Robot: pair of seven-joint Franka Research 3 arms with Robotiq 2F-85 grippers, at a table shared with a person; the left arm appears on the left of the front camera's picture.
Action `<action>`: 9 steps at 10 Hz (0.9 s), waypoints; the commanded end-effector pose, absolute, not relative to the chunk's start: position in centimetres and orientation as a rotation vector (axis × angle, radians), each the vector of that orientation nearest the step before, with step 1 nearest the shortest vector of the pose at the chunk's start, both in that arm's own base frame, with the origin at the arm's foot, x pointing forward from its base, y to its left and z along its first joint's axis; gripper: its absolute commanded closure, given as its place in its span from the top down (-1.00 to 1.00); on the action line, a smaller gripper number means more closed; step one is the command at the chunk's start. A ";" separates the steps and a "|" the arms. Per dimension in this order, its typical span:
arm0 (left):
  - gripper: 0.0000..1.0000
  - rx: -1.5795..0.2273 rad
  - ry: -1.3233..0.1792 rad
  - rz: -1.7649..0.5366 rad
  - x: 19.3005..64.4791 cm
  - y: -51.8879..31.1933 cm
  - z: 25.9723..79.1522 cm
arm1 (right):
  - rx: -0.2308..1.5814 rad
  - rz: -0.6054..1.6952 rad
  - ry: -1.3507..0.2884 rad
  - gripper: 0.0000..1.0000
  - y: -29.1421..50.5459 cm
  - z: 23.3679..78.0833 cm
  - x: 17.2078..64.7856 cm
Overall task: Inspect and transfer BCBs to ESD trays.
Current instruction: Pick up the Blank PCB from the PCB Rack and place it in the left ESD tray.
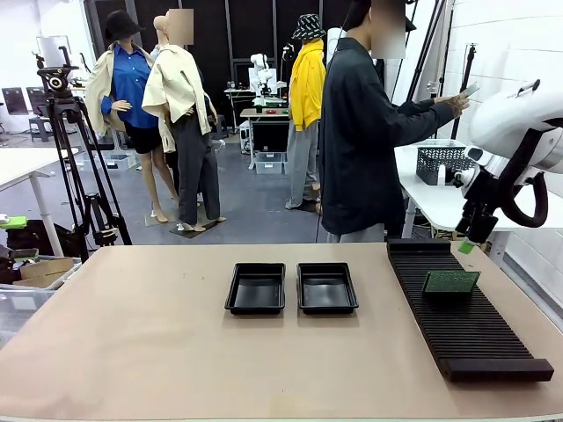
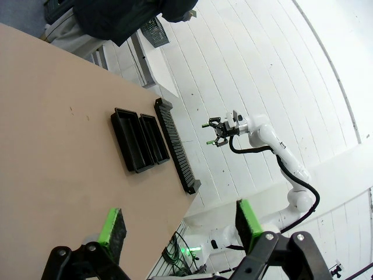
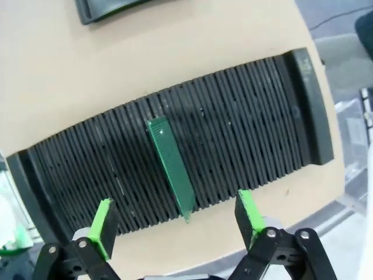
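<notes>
The right arm's jaws stand spread wide with nothing between them, their green pads [image 3: 104, 226] pointing down at a long black ribbed slotted rack [image 3: 245, 122]. The left arm's jaws are spread just as wide and grip nothing. Their green pads [image 2: 113, 232] show high above the light brown tabletop [image 2: 46, 146], well apart from everything on it.

A thin green rectangular circuit board [image 3: 171, 166] stands on edge in one slot of the rack, about midway along it. Its long axis runs along the slot, across the rack's width. In the front view that is left to right, with a broad face toward the robot's side. The rack's own long axis runs near to far along the tabletop's right side. From the right wrist the board is seen almost edge-on, below the jaws and not touched by them.

The white right arm [image 1: 519, 119] comes in from the right, high over the rack's far end, its wrist bent so the jaws hang downward, clear of the rack.

Two shallow black rectangular plastic trays with flared rims lie side by side mid-tabletop, the left-hand tray [image 1: 256, 288] and the right-hand tray [image 1: 326, 287]. Their long sides run near to far, and they are left of the rack and apart from it. At the far side a person raises one hand [image 1: 457, 102] holding a small thin flat piece I cannot identify.
</notes>
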State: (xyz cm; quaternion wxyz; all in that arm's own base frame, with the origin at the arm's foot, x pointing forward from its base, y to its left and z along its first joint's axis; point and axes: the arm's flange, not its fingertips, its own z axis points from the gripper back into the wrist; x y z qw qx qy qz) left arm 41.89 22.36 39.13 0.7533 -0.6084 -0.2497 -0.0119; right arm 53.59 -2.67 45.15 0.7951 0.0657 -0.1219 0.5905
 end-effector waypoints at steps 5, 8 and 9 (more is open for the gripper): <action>1.00 -1.320 -0.544 -0.015 41.7 22.4 39.3 | -0.112 1.491 -0.195 1.00 -1.0 43.8 51.4; 1.00 -1.320 -0.544 -0.015 41.7 22.4 39.3 | -0.110 1.529 -0.168 1.00 -0.3 42.7 52.3; 1.00 -1.320 -0.544 -0.015 41.7 22.4 39.3 | -0.104 1.531 -0.164 1.00 -0.2 42.2 52.6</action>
